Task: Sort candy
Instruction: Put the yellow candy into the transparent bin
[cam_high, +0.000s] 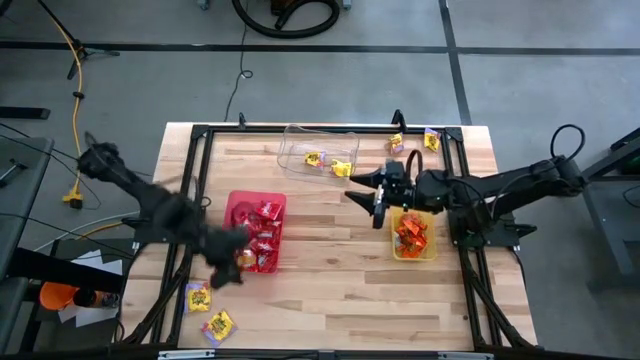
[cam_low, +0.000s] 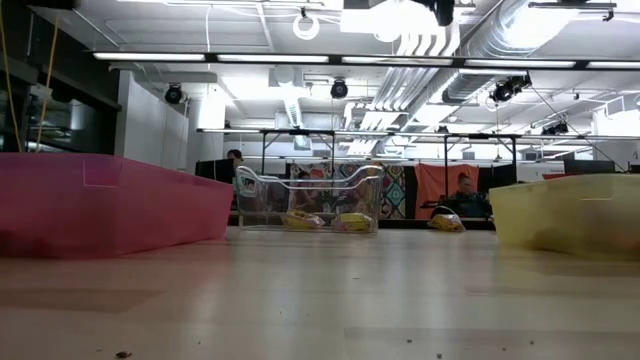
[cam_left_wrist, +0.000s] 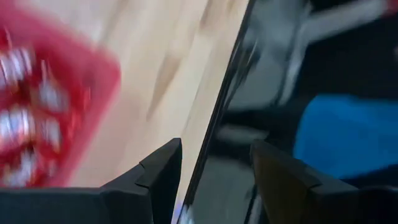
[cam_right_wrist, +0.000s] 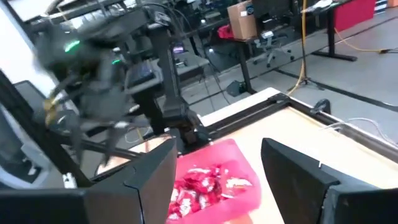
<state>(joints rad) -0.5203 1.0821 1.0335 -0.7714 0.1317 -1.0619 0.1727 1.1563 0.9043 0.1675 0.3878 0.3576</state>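
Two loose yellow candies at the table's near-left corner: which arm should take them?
Left, probably. The left gripper is open and empty by the red tray, on the same side as those yellow candies. The right gripper is across the table by the yellow tray.

Dark arms, blocky black fingers (cam_right_wrist: 149, 180)

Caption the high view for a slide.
Both arms hover over a wooden table: left gripper by the red tray, right gripper beside the yellow tray.

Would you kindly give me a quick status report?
Left claw open, empty, by red tray. Right claw open, empty, beside yellow tray. Loose candy remains at table edges.
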